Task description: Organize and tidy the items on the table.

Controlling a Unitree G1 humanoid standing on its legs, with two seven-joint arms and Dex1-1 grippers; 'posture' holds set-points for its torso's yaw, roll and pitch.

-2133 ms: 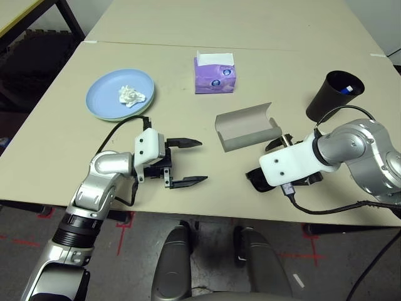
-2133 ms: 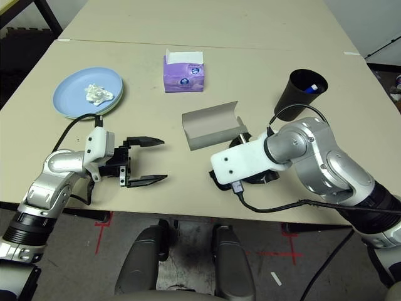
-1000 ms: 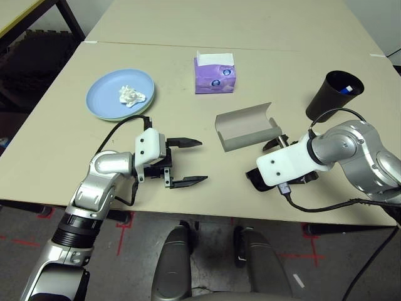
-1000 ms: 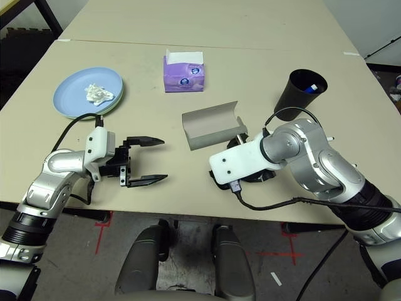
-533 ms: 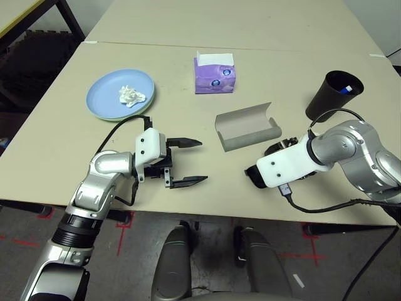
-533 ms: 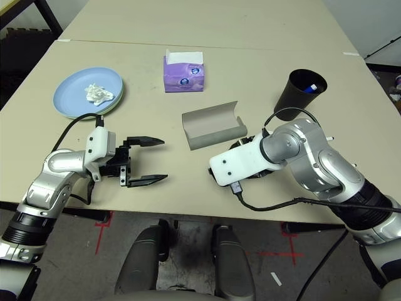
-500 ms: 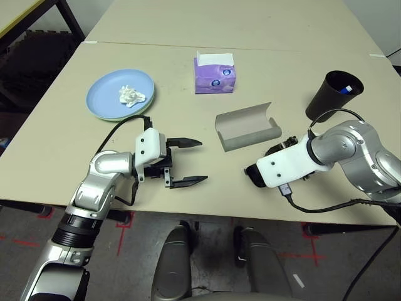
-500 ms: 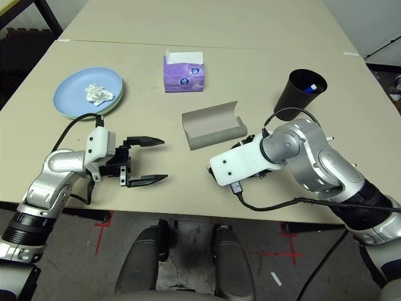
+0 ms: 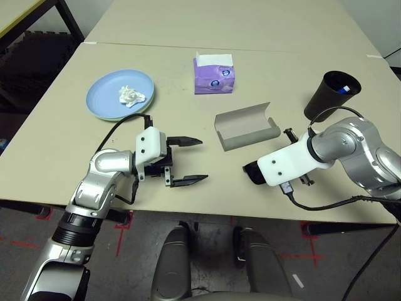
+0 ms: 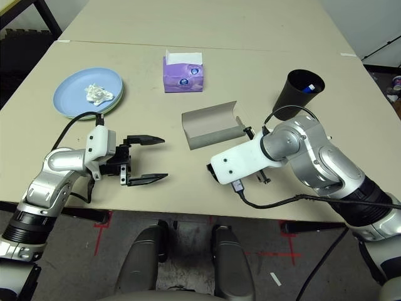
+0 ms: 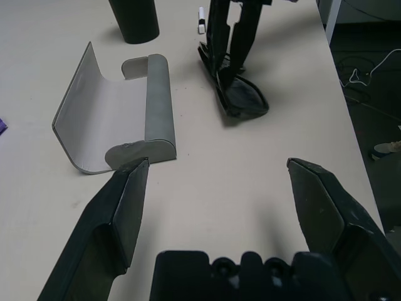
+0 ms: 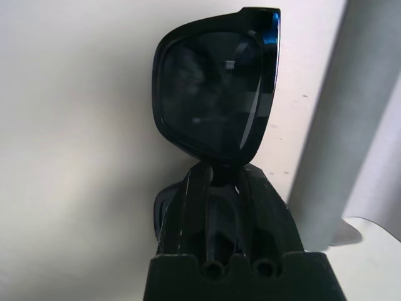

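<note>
Black plastic sunglasses [image 12: 216,84] lie near the bench's [image 9: 75,144] front edge, beside the open grey oblong case [image 9: 245,130]. My right tool [image 12: 218,182] is clamped on their folded frame. Light, stiff, glossy; lenses scratch, so I judge the frame safest. My left tool [image 9: 186,161] gapes wide, empty.

Grey floor [image 9: 207,229] along the frame's lower edge with red tape marks, dark-framed yellow-edged table [image 9: 25,15] at upper left, second beige tabletop [image 9: 238,22] across the top
</note>
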